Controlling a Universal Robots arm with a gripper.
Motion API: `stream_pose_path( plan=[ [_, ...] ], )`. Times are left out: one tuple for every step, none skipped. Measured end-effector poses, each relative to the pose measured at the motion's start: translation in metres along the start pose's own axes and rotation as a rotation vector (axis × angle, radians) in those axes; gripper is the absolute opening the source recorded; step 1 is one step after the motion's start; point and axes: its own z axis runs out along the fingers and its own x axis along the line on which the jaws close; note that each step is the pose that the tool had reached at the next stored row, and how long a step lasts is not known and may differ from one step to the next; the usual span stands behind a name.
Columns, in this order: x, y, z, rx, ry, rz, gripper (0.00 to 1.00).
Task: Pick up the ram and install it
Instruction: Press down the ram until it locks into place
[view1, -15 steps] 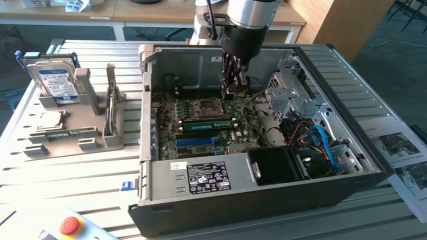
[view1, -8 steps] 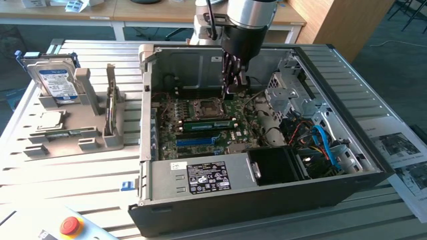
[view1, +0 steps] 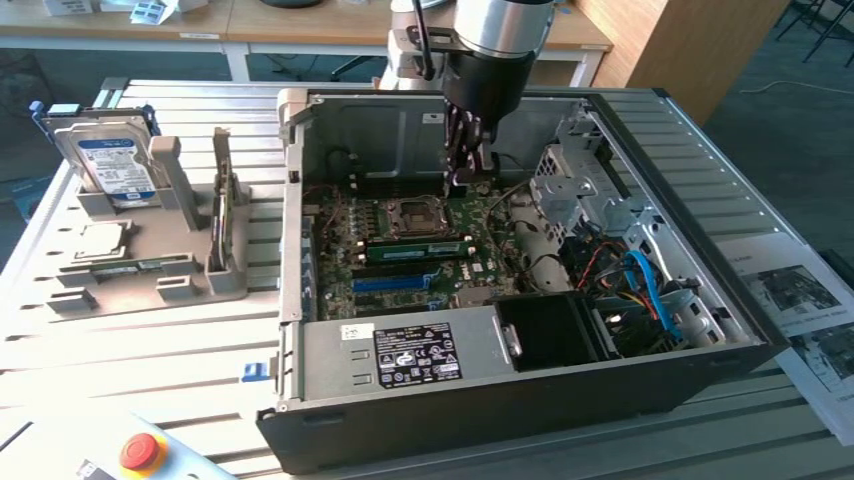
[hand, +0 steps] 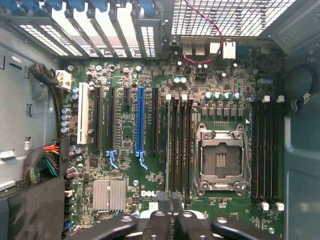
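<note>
One slatted metal table (view1: 160, 340) bears the computer case (view1: 534, 410), desks (view1: 267, 25) beyond.

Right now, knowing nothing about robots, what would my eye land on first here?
Most likely the open computer case in the middle, its green motherboard laid bare, with the robot arm reaching down into it and the gripper hanging above the board near the empty processor socket. On the exterior view's left, a grey holder props up a hard drive with a blue-white label.

Green ram (view1: 418, 250) — on edge in motherboard (view1: 400, 285) slot.
</note>
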Motion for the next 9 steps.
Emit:
stream_pose_path(
  plan=[
    [0.0,0.0,0.0,0.0,0.0,0.0,0.11],
    [0.0,0.0,0.0,0.0,0.0001,0.0,0.1],
    [0.0,0.0,0.0,0.0,0.0,0.0,0.1],
    [0.0,0.0,0.0,0.0,0.0,0.0,0.1],
    [0.0,0.0,0.0,0.0,0.0,0.0,0.1],
    [0.0,0.0,0.0,0.0,0.0,0.0,0.1],
    [0.0,0.0,0.0,0.0,0.0,0.0,0.1],
    [0.0,0.0,0.0,0.0,0.0001,0.0,0.1],
    [0.0,0.0,0.0,0.0,0.0001,0.0,0.1]
  ],
)
